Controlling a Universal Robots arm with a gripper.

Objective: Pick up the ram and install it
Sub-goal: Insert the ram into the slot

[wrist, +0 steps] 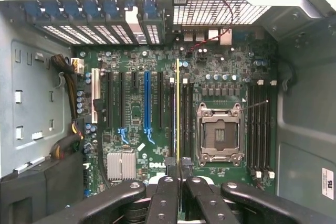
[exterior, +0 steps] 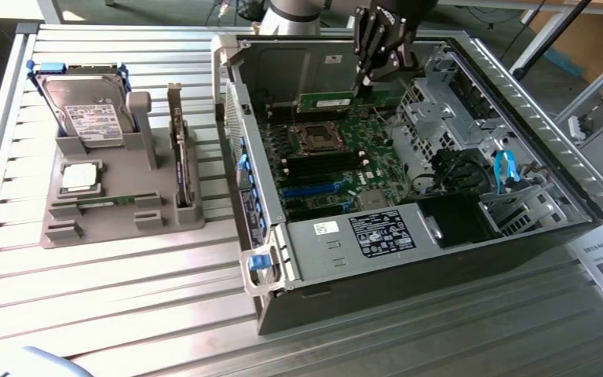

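The ram (exterior: 328, 101) is a thin green stick with a white label, held level inside the open computer case (exterior: 407, 267) above the motherboard (exterior: 328, 169). My gripper (exterior: 363, 85) is shut on one end of it, reaching down from above the case. In the wrist view the ram (wrist: 177, 108) appears edge-on as a thin line between the fingertips of my gripper (wrist: 178, 167). It hangs over the long black memory slots (wrist: 185, 119) beside the empty processor socket (wrist: 219, 132). I cannot tell whether it touches a slot.
On the exterior view's left, a grey holder (exterior: 113, 212) carries a hard drive (exterior: 90, 110), a square silver processor chip (exterior: 79, 177) and a dark expansion card (exterior: 181, 157). The case's walls, drive cages (exterior: 438, 102) and power supply (exterior: 380, 232) close in around the motherboard.
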